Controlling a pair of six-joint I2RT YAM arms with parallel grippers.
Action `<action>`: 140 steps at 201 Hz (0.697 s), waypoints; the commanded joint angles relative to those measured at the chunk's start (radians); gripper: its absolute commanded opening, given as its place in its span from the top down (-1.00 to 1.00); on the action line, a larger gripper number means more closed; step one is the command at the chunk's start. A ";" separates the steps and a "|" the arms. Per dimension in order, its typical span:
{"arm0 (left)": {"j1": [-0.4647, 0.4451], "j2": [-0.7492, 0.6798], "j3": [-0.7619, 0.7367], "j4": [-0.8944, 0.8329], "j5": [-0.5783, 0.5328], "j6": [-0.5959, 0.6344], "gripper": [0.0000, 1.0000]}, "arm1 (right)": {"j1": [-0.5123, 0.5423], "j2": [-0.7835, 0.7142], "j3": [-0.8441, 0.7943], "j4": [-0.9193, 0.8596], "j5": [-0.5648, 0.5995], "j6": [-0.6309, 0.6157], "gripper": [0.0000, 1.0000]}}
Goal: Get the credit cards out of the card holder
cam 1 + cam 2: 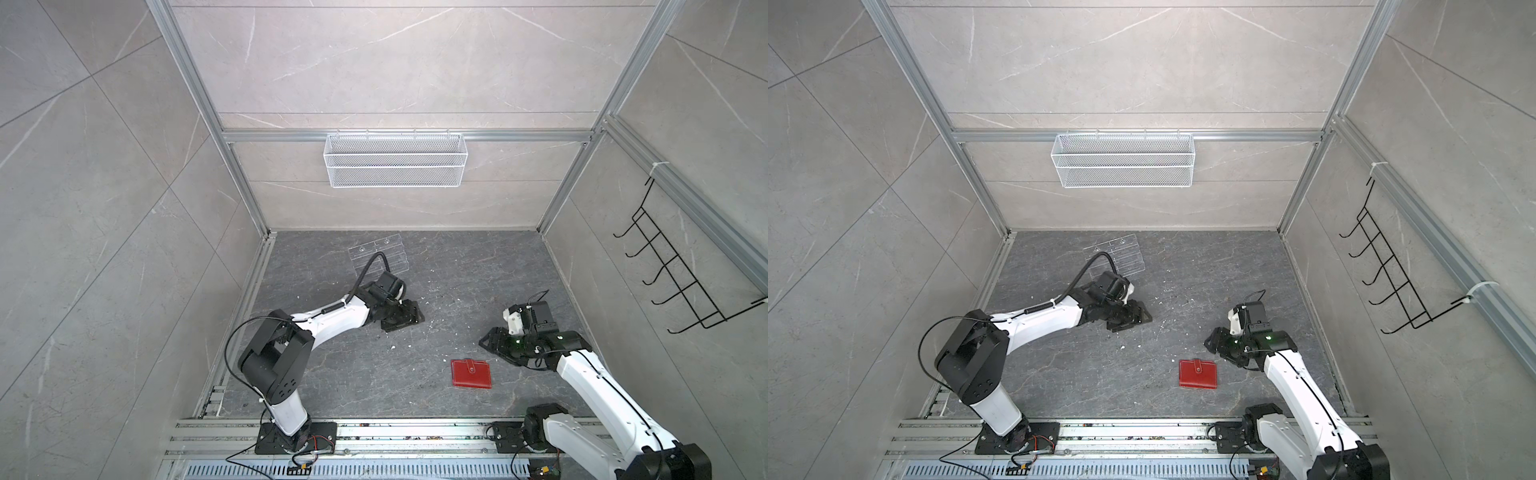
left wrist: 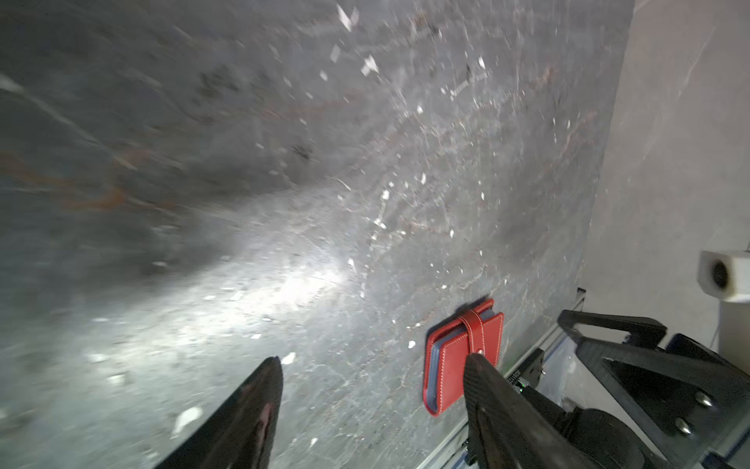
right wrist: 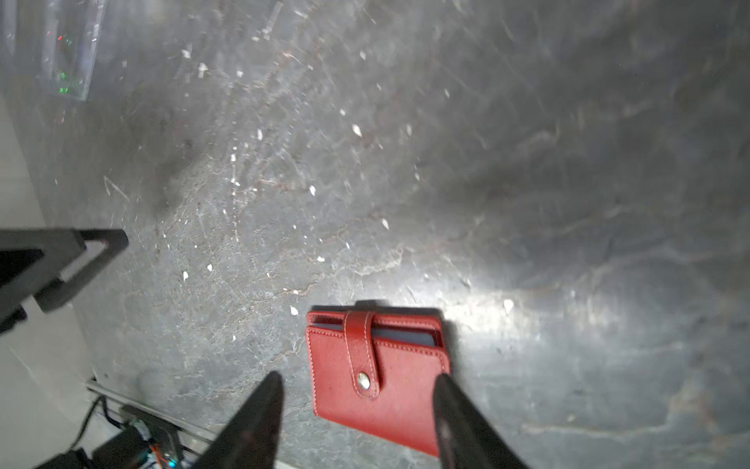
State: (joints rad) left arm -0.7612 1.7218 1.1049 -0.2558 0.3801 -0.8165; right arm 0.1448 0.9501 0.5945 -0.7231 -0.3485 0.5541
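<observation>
You are sitting at the very start of this job: nothing is showing as done yet. The card holder is lying flat and closed on the desk, toward the front and on the right arm's side. Its strap is folded over the cover and its snap is pressed shut. No credit cards are showing anywhere on the desk. In the right wrist view only a pale bluish edge is peeking out between the red covers, and you cannot tell whether that is sleeve or card.

Your right fingers are hovering near the card holder, just behind it and to its right in both top views. They are standing partly apart and gripping nothing. Your left fingers are hanging well apart from the card holder, nearer the middle of the desk and in front of the clear acrylic rack. They are spread apart too and are carrying nothing.

So everything is waiting for you: popping the snap, opening the covers, probably pinning the card holder with one arm. After that comes drawing each card out and laying it on the desk.
</observation>
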 commanded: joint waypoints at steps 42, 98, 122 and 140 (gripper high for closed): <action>-0.157 0.104 -0.005 0.183 0.150 -0.201 -0.38 | 0.089 -0.014 -0.074 -0.048 0.097 0.147 0.14; -0.222 0.146 -0.042 0.253 0.181 -0.286 -0.28 | 0.179 0.021 -0.131 -0.015 0.173 0.199 0.25; -0.248 0.168 -0.050 0.273 0.181 -0.319 -0.24 | 0.210 0.024 -0.129 -0.005 0.193 0.214 0.26; -0.272 0.189 -0.061 0.308 0.184 -0.352 -0.20 | 0.233 0.030 -0.126 0.005 0.199 0.227 0.27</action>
State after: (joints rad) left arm -1.0050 1.8744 1.0603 -0.0139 0.5339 -1.1011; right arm 0.3523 0.9718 0.4747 -0.7376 -0.1894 0.7456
